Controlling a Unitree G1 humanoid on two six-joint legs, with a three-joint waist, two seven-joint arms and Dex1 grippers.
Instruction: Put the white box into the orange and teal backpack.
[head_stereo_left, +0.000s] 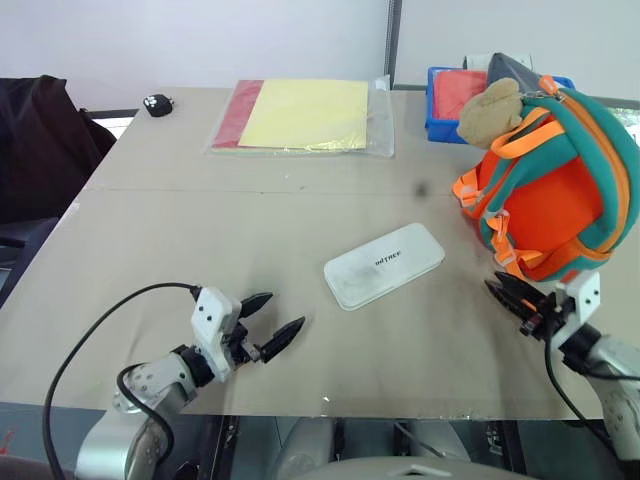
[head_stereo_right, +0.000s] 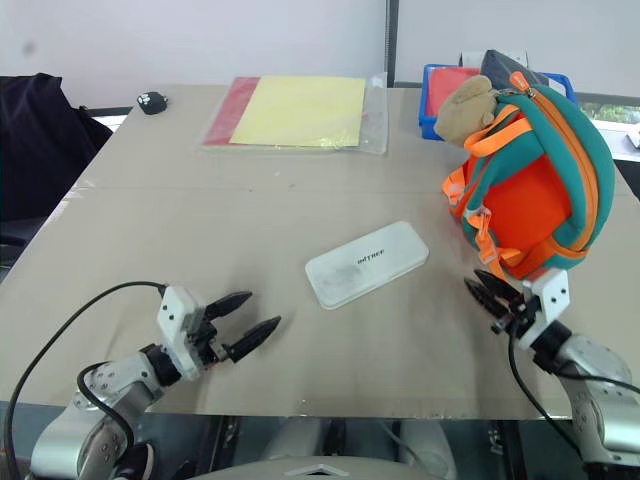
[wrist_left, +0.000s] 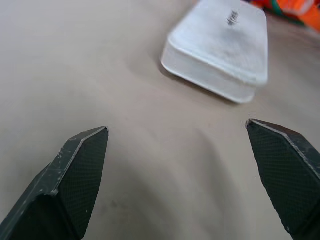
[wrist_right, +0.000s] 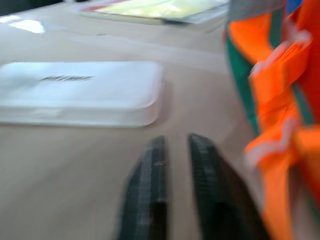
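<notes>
1. Frosted white plastic, the white box (head_stereo_left: 385, 265) lies flat mid-bench (head_stereo_left: 200, 230), just left of the orange and teal backpack (head_stereo_left: 555, 190).
2. Left end effector (head_stereo_left: 270, 322), near left, fingers apart, empty.
3. Right end effector (head_stereo_left: 508, 297), fingers together, empty, beside the backpack's base.
4. Head views alone show the tan plush toy (head_stereo_left: 490, 110); wrist views show the box up close.

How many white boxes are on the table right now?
1. The white box lies flat near the middle of the table, between the two grippers and just left of the backpack. The backpack could hide something behind it.
</notes>
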